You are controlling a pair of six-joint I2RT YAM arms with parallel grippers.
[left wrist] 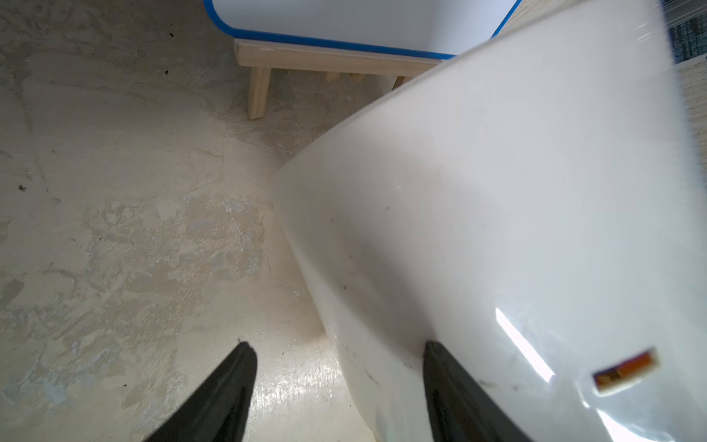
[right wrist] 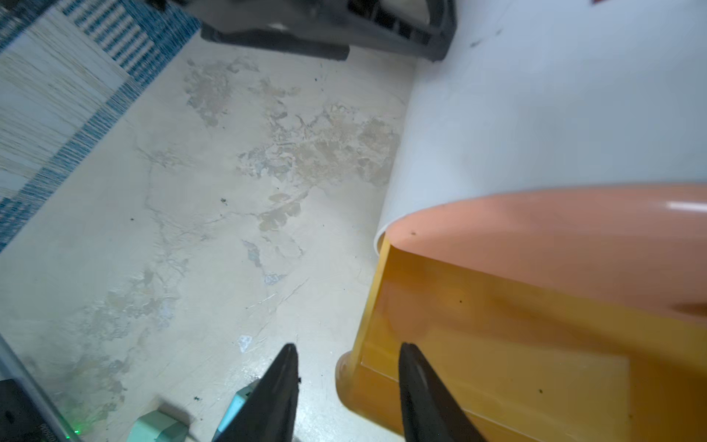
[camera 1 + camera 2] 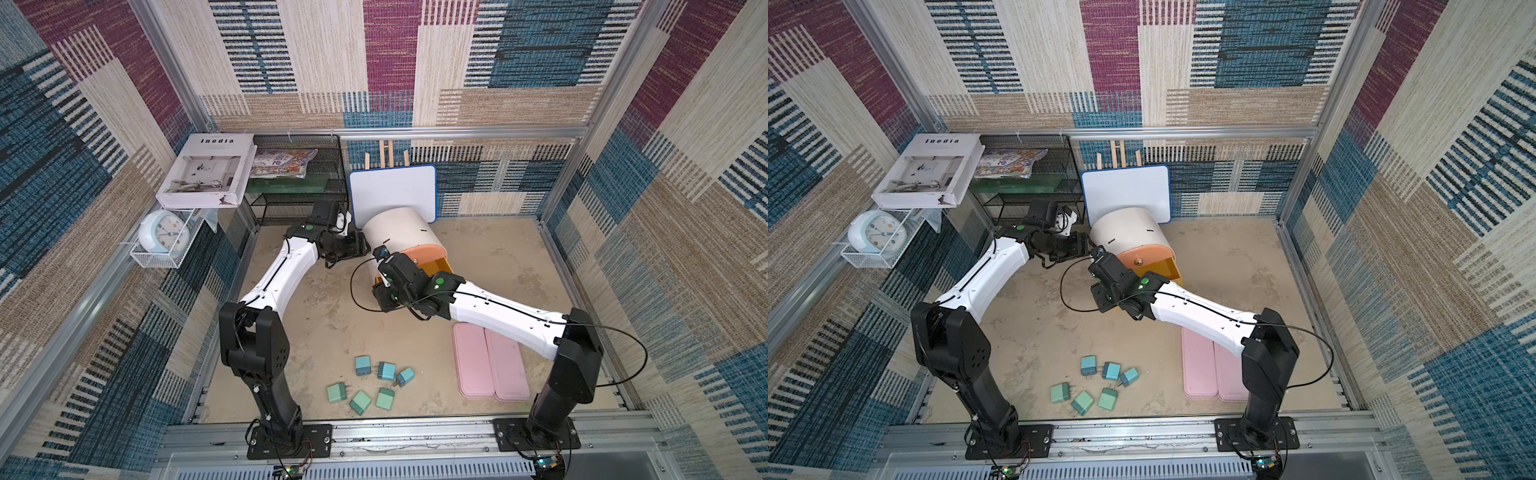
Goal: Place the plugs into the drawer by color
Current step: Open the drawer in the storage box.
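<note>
Plugs (image 3: 385,399) lie in a loose cluster on the tabletop (image 3: 498,257) near its front edge, between the two arm bases; three blue plugs (image 3: 1111,371) make a row, and three green plugs (image 3: 1082,403) sit just in front of them; both top views show all six, the right wrist view catches only two at its border, the left wrist view none. Well apart from them, at the back middle, the cabinet (image 3: 1125,232) stands before a whiteboard (image 3: 392,189); its fronts face the near right, and the yellow drawer (image 2: 497,344) is pulled out along this same line, under the salmon-pink front (image 2: 554,237); the right fingers (image 2: 275,402) hang a little apart at the corner of the yellow drawer, holding nothing; the left fingers (image 1: 447,394) stand wide, one against the cabinet's white side, the other over bare tabletop.
</note>
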